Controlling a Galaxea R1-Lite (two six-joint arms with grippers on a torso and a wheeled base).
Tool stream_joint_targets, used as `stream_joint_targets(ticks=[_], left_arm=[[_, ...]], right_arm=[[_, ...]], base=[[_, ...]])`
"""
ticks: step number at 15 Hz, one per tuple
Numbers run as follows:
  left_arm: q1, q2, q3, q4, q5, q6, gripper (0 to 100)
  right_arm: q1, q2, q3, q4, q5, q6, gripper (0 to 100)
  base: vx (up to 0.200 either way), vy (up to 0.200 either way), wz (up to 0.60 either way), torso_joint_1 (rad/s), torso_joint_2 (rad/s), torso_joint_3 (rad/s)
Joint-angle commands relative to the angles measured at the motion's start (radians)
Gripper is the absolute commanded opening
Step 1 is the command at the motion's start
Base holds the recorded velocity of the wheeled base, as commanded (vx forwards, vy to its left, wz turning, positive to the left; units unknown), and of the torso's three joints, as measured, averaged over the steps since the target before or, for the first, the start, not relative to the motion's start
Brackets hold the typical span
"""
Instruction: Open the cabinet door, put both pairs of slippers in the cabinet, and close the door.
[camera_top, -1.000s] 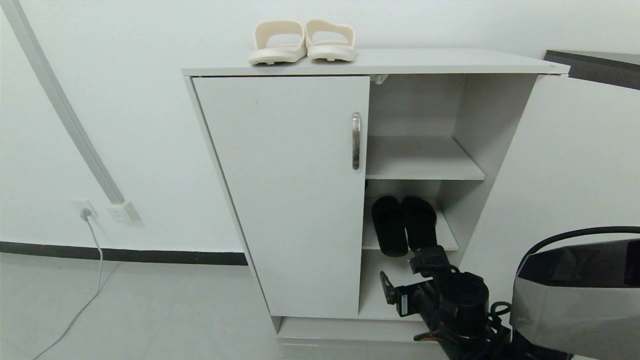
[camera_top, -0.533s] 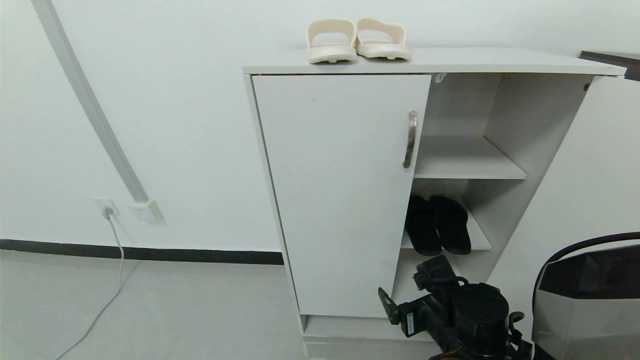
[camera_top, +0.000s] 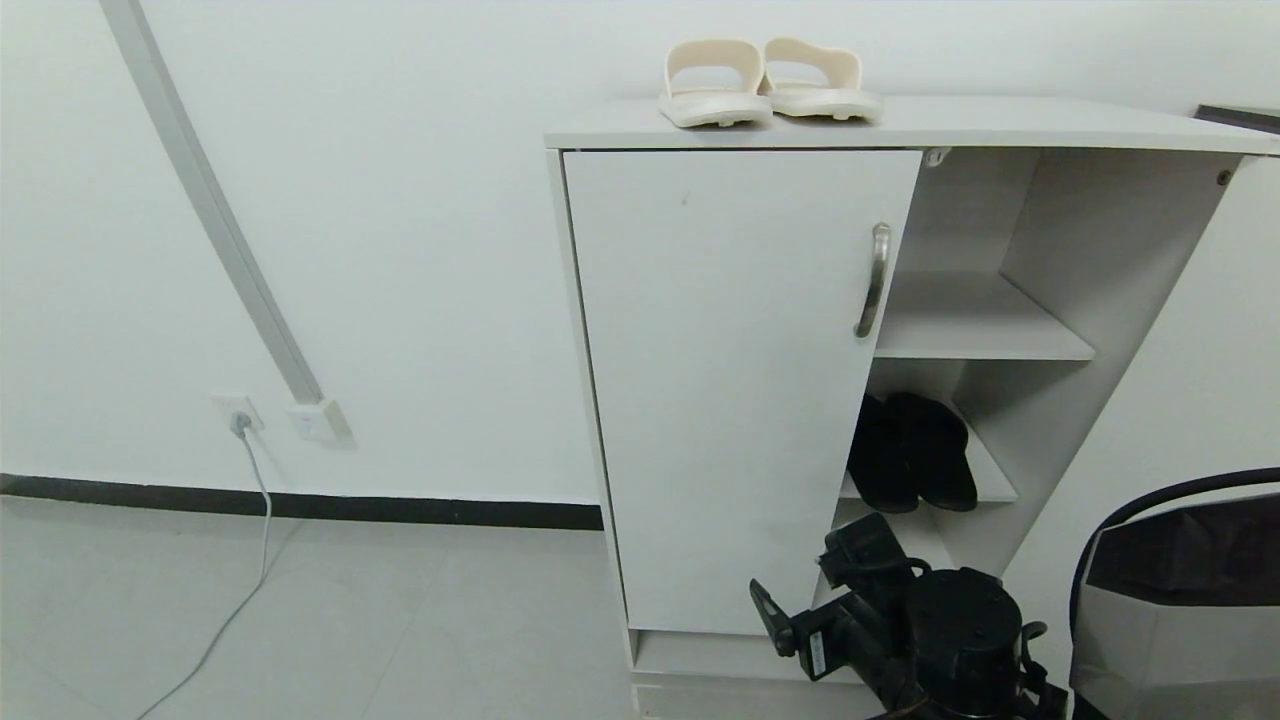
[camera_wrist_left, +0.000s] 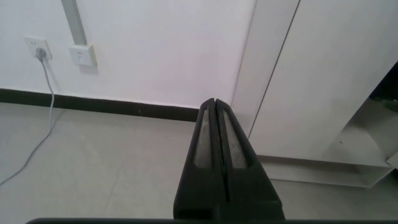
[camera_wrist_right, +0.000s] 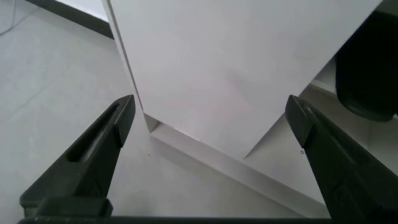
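You are looking at a white cabinet (camera_top: 1000, 122) whose left door (camera_top: 740, 400) is sitting closed while its right door (camera_top: 1180, 380) is standing wide open. The black slippers (camera_top: 915, 452) are lying side by side on the middle shelf inside, partly hidden behind the edge of the closed door. The cream slippers (camera_top: 770, 85) are resting together on the cabinet's top, above the closed door.

Your right gripper (camera_top: 810, 575) is hanging low in front of the cabinet, just below the black pair and apart from it, and well below the cream pair. In its wrist view the right gripper (camera_wrist_right: 210, 106) is spreading its fingers wide with nothing between them, and it is facing the bottom edge of the closed door, with the black slippers (camera_wrist_right: 367, 81) off to one side.

Your left gripper (camera_wrist_left: 215, 106) is pressing its fingers flat together, gripping nothing, and pointing at the floor (camera_wrist_left: 112, 168) beside the cabinet's lower corner, away from both pairs.
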Motion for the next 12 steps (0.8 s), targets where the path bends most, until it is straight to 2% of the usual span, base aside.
stream_joint_targets(ticks=[1, 10, 12], left_arm=[[0.000, 0.002, 0.000, 0.000, 0.000, 0.001, 0], [0.000, 0.002, 0.000, 0.000, 0.000, 0.001, 0], [0.000, 0.002, 0.000, 0.000, 0.000, 0.001, 0]], right_arm=[[0.002, 0.002, 0.000, 0.000, 0.000, -0.001, 100], [0.024, -0.013, -0.020, 0.000, 0.001, 0.001, 100], [0.030, -0.016, -0.022, 0.000, 0.001, 0.001, 100]], base=[[0.000, 0.000, 0.00, 0.000, 0.00, 0.000], [0.000, 0.000, 0.00, 0.000, -0.01, -0.004], [0.000, 0.000, 0.00, 0.000, -0.20, -0.259]])
